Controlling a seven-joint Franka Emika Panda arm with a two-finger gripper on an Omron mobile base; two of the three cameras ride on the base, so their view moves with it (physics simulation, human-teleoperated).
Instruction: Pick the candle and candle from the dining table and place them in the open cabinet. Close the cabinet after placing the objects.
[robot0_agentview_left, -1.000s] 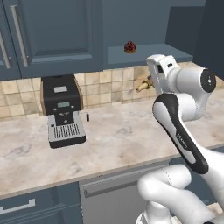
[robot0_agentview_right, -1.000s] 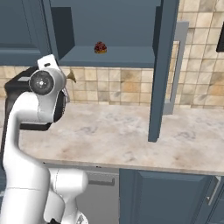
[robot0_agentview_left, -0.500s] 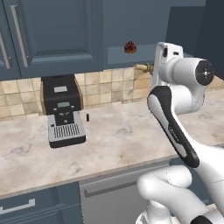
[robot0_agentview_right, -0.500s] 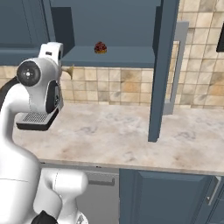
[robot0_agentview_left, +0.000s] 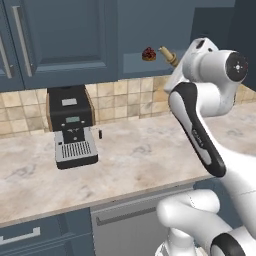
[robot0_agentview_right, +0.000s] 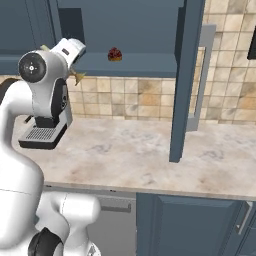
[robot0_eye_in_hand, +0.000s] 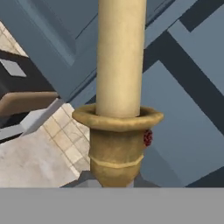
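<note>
The candle, a cream stick in a brass candlestick, stood close before the hand camera, its holder's cup flaring just below the wax. In the left base view the candle poked out from the end of the arm, tilted, its tip toward the open cabinet and near the shelf edge. In the right base view a small brass bit of it showed beside the white hand, and a bit of its pale upper end at the hand's upper left. The gripper was clamped on the candlestick's lower stem; its fingertips themselves could not be made out.

A small dark red lump sat on the cabinet shelf, just left of the candle's tip in the left base view and apart from it. The same lump appeared on the shelf in the right base view, and peeked from behind the holder in the hand view.

The cabinet's door stood swung out over the counter, seen edge on, its silver bar handle upright on it.

Below lay a beige marbled counter backed by tan wall tiles. A black and silver coffee machine stood against the tiles at the left, well apart from the candle. Blue-grey cupboard fronts ran under the counter.
</note>
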